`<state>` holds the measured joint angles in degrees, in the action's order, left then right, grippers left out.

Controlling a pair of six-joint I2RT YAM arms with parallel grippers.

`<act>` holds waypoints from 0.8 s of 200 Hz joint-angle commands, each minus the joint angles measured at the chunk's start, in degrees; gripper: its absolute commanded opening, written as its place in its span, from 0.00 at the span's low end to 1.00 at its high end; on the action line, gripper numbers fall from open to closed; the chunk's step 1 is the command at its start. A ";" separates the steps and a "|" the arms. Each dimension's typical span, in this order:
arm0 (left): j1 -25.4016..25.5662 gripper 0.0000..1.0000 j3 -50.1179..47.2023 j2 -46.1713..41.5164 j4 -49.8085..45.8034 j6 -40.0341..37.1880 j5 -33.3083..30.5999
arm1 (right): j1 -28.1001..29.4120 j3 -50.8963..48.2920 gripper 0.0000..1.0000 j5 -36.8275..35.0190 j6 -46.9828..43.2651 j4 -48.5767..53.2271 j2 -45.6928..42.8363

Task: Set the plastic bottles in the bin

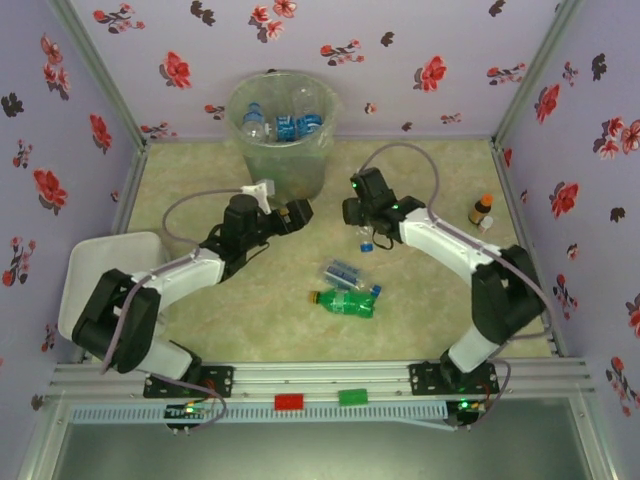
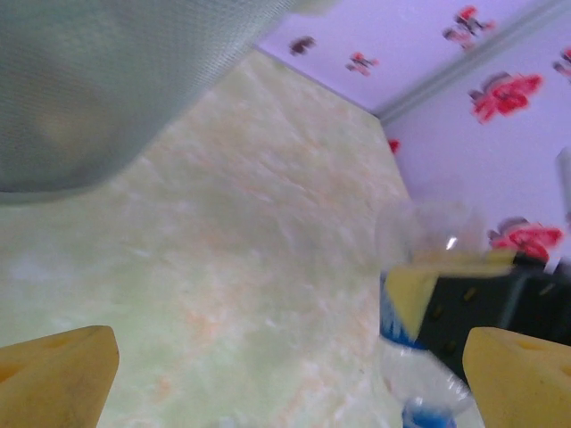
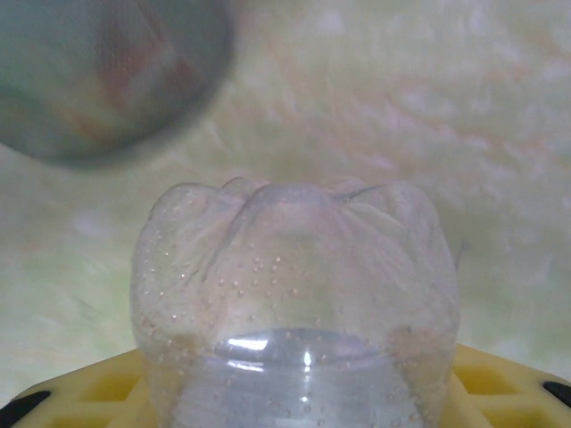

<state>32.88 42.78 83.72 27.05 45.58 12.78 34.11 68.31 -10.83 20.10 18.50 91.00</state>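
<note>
Prob. lab test booth: floral-paper walls (image 1: 330, 40), alu mounting rail (image 1: 320, 378).

Between the left gripper (image 1: 305, 212) and the right gripper (image 1: 354, 214), clamped on a clear bottle (image 3: 294, 285), the gap was tight; the bin (image 1: 280, 130) stood just behind, loose bottles (image 1: 343, 302) lay nearer, bare table (image 1: 465, 165) opened rightward
</note>
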 commanded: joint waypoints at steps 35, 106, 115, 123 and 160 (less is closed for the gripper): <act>4.06 1.00 1.31 4.35 11.03 -2.14 10.58 | -0.84 -2.09 0.50 13.41 9.62 -14.31 -6.11; 6.05 0.96 4.20 6.51 11.03 -4.14 13.81 | -1.50 -5.41 0.49 21.79 16.43 -21.08 -7.32; 6.07 0.95 4.59 6.94 11.00 -4.19 13.95 | -1.52 -5.62 0.49 22.23 16.84 -21.61 -7.34; 6.14 0.93 4.91 7.19 11.17 -4.16 14.24 | -1.54 -5.72 0.49 22.41 16.99 -21.79 -7.31; 6.39 0.83 6.61 8.95 12.29 -3.55 15.11 | -1.54 -6.58 0.48 23.51 18.26 -23.62 -7.32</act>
<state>38.76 47.13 91.20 36.56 42.89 26.37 32.88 62.63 10.37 36.14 -1.56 85.38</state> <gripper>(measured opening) 0.859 0.488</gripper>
